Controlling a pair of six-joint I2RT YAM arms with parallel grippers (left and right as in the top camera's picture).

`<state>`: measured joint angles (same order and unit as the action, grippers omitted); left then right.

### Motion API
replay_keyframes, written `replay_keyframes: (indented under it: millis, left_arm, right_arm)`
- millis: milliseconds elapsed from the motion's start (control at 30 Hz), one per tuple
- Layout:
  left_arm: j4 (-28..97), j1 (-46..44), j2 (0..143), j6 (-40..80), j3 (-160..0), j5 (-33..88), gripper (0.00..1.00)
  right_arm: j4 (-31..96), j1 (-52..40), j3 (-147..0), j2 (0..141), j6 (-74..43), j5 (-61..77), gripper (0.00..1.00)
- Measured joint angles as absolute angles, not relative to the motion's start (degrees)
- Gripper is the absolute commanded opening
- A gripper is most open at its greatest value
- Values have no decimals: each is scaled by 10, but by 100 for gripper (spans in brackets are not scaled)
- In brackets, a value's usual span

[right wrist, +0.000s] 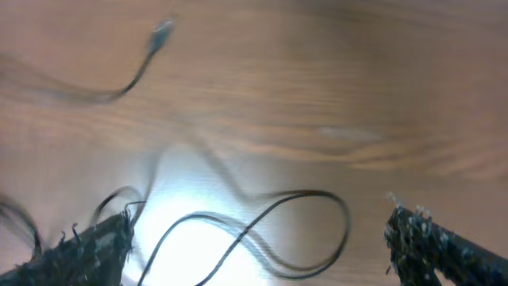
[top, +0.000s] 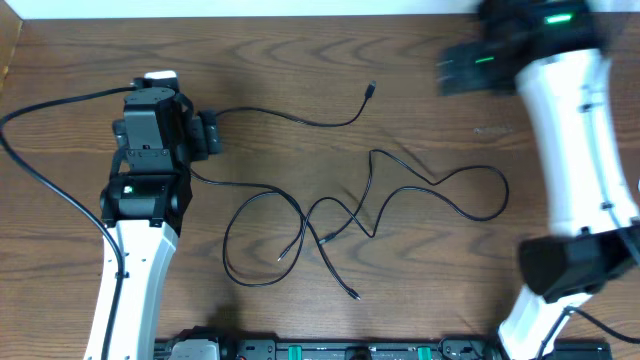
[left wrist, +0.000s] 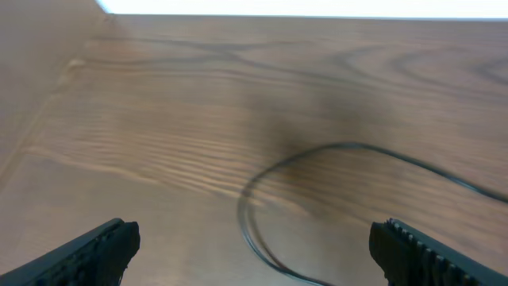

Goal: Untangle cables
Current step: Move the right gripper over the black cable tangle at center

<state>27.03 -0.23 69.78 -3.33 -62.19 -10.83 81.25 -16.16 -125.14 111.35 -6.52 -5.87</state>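
Thin black cables [top: 340,215] lie tangled in loops on the wooden table [top: 300,60]. One strand runs to a small plug [top: 371,90] at the back; a wide loop [top: 480,195] lies to the right. My left gripper [top: 210,133] is open at the left end of the strands. In the left wrist view its fingers [left wrist: 254,254] are wide apart, with a cable curve [left wrist: 252,218] on the table between them, not gripped. My right gripper [top: 460,68], blurred, hovers at the back right. In the right wrist view it [right wrist: 258,246] is open above a cable loop [right wrist: 317,199]; a plug [right wrist: 163,32] lies farther off. No white cable shows.
A thicker black lead [top: 40,180] of the left arm curves over the table's left side. A rail with black and green fittings [top: 320,350] runs along the front edge. The right arm's white link [top: 580,150] stands over the right side.
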Motion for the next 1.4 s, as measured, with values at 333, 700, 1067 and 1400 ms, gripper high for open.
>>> replay_keyframes:
  millis: [333, 700, 1067, 1400]
  left_arm:
    - [276, -2, 718, -50, -622, -33, 98]
    - [276, -2, 720, -100, -622, -29, 98]
    - [277, -2, 736, -123, -622, -27, 98]
    - [277, -2, 736, -123, -622, -26, 98]
  right_arm:
    - [867, -379, -1183, 1083, -92, -198, 99]
    - [828, -378, -964, 1075, -160, -256, 99]
    - [675, -345, -764, 1008, -157, -244, 99]
    - [454, -339, -694, 1009, -100, -156, 99]
